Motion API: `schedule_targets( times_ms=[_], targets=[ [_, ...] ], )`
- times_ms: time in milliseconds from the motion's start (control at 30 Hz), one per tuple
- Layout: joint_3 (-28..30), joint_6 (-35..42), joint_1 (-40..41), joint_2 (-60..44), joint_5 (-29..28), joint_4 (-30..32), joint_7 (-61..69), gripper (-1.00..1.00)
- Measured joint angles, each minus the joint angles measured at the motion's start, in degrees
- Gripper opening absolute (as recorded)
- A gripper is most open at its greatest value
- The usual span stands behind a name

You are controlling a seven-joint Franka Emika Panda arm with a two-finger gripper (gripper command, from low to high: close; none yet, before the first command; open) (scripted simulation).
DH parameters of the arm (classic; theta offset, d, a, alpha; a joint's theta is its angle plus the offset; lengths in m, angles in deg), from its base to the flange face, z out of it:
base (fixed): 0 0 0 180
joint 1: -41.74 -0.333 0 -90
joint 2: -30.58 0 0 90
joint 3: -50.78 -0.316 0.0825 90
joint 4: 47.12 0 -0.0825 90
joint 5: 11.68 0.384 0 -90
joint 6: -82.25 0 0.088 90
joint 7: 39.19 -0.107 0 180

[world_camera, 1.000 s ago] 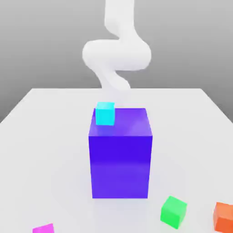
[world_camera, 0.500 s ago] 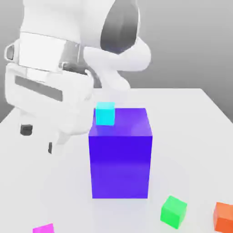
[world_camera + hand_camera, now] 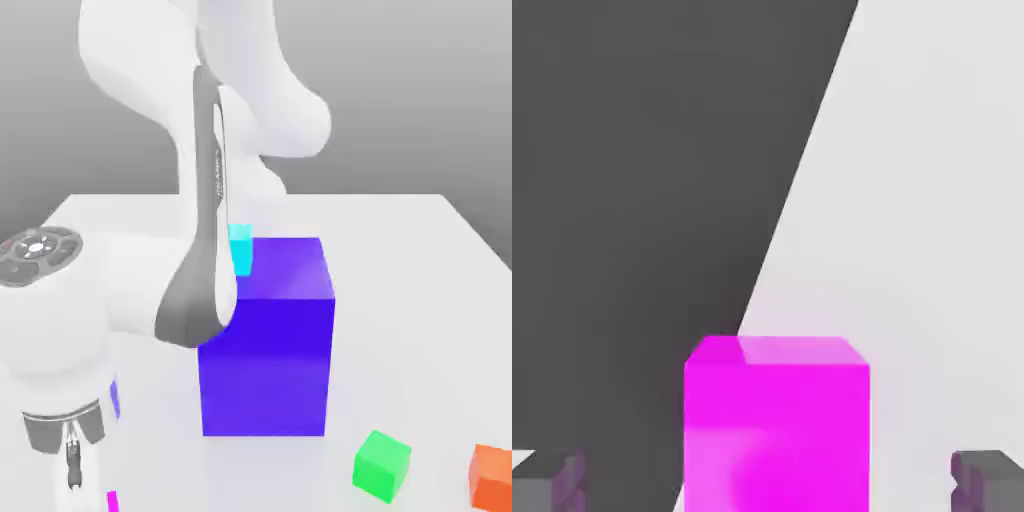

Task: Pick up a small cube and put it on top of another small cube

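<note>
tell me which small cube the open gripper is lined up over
The magenta cube, sitting between the gripper fingertips; the green cube, orange cube and cyan cube lie elsewhere.

Four small cubes, magenta [image 3: 777, 425], cyan [image 3: 241, 248], green [image 3: 382, 465], orange [image 3: 492, 476], and one large blue block [image 3: 268, 340].

A white robot arm [image 3: 150, 80] of smooth, rounded, glossy links, one link carrying a long dark grey inset panel [image 3: 205, 230] with faint lettering down its length. The wrist housing is a bulbous white casing topped by a dark grey circular cap [image 3: 38, 247] with small pale button marks. Beneath it, a grey collar leads to the end effector [image 3: 72, 465], with a slim dark finger. In the hand view, the two fingertips [image 3: 990, 478] are blocky, matte and dark grey.
</note>
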Motion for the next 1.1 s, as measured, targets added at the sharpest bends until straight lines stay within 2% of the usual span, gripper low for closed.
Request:
schedule_targets(
  times_ms=[200, 367, 600, 800, 867, 967, 1000, 1100],
  targets=[
    [0.1, -0.6, -0.1, -0.7, 0.0, -0.1, -0.1, -1.00],
    [-0.8, 5.4, 0.4, 7.2, 0.8, 1.7, 0.7, -1.00],
    [-10.8, 6.9, -6.6, 16.5, -1.7, 9.8, 9.2, -1.00],
    [-20.3, 7.2, -13.0, 23.9, -1.8, 17.3, 18.6, -1.00],
    [-20.7, 5.1, -14.4, 22.3, -4.0, 18.1, 18.3, -1.00],
    [-17.9, 0.3, -16.8, 16.8, -9.3, 17.9, 14.8, -1.00],
    [-16.9, -1.0, -17.6, 15.4, -10.6, 17.8, 13.9, 1.00],
    [-16.9, -1.0, -17.6, 15.4, -10.6, 17.8, 13.9, 1.00]
  ],
)
